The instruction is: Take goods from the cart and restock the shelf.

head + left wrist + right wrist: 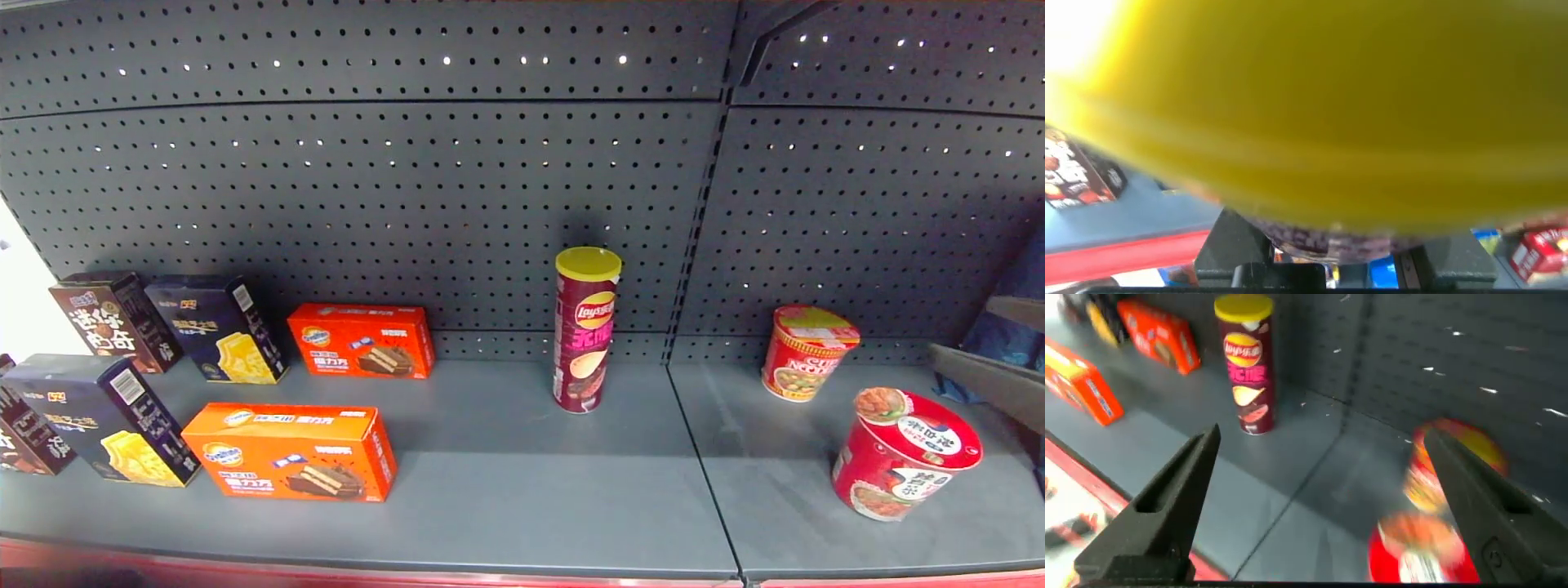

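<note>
— Yellow lid up close: what is being shown?
— A chips can (1315,106) is being clamped between the fingers of the left gripper (1327,249). Its lid is crowding the wrist camera, near the shelf's red front edge.
— And the right gripper (1321,433)?
— Its fingers are being held wide apart over the grey shelf (506,474). A second chips can (585,331) is standing upright there, between orange biscuit boxes (294,453) and two red noodle cups (804,351).
</note>
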